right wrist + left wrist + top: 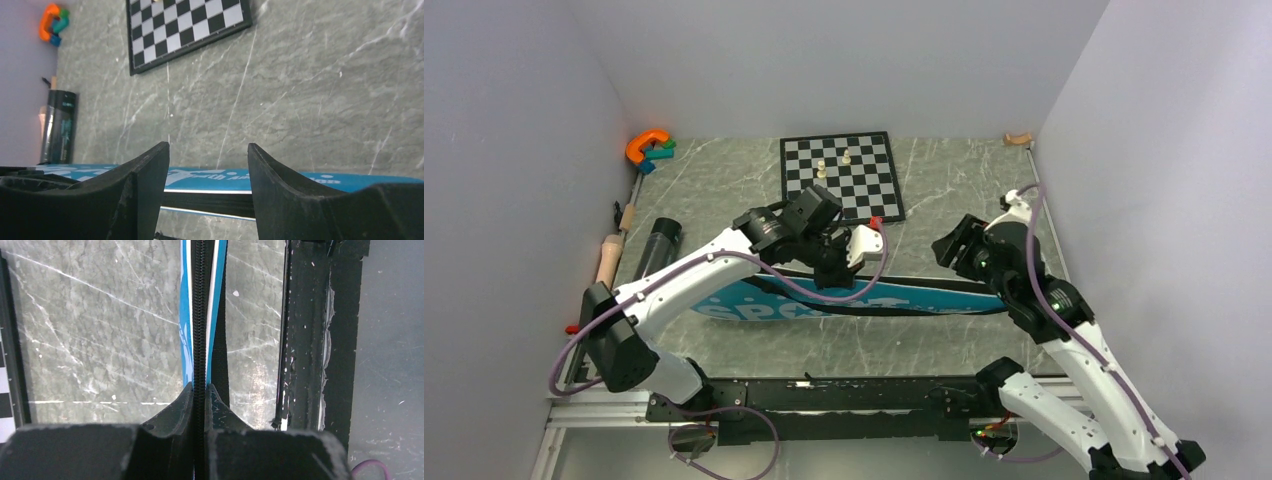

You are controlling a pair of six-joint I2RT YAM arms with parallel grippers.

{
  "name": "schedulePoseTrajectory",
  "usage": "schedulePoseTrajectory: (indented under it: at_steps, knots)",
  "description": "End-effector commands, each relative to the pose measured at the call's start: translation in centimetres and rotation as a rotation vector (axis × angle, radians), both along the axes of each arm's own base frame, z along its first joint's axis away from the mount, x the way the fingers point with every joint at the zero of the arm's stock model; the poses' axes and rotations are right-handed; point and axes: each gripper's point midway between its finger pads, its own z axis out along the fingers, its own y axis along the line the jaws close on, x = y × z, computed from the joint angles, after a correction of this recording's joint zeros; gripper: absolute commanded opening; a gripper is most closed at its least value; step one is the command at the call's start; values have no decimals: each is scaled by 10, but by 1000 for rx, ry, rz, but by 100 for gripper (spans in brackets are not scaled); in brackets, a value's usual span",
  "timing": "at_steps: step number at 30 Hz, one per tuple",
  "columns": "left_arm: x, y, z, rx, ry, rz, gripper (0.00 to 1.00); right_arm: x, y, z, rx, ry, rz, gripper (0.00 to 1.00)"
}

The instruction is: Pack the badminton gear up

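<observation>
A long blue racket-shaped bag (754,303) with big white letters is held up on its side over the grey stone-look table (944,200). It runs from side to side, close to the robot's arms. It has a black zip (200,315) along its edge.

The left gripper (832,270) is raised at the middle of the bag. In the left wrist view its two black fingers (172,415) are pressed together. They pinch the zip edge of the bag between them.

The right gripper (949,250) is near the thin end of the bag. In the right wrist view its two fingers (150,170) are wide apart and hold nothing. The bag (210,177) shows between them, lower down.

A black round tube (659,245) with small letters lies on the table near the left wall. It is close to the bag.

A black-and-white chessboard (839,175) lies at the back of the table. Two pale chess pieces (822,170) stand on it. An orange C-shaped toy (649,148) with blue and green bits sits in the far left corner.

The pictures do not show what is inside the bag.
</observation>
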Motion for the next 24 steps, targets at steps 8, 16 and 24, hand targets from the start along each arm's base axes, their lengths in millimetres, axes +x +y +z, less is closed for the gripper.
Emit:
schedulePoseTrajectory:
  at_steps: [8, 16, 24]
  knots:
    - [40, -24, -39, -25, 94, 59, 0, 19, 29, -20, 69, 20, 60, 62]
    - [53, -9, -78, -23, 146, 184, 0, 29, 42, -40, 70, 61, 92, 62]
    - [42, 1, -104, -26, 194, 264, 0, 34, 50, -53, 73, 84, 112, 61]
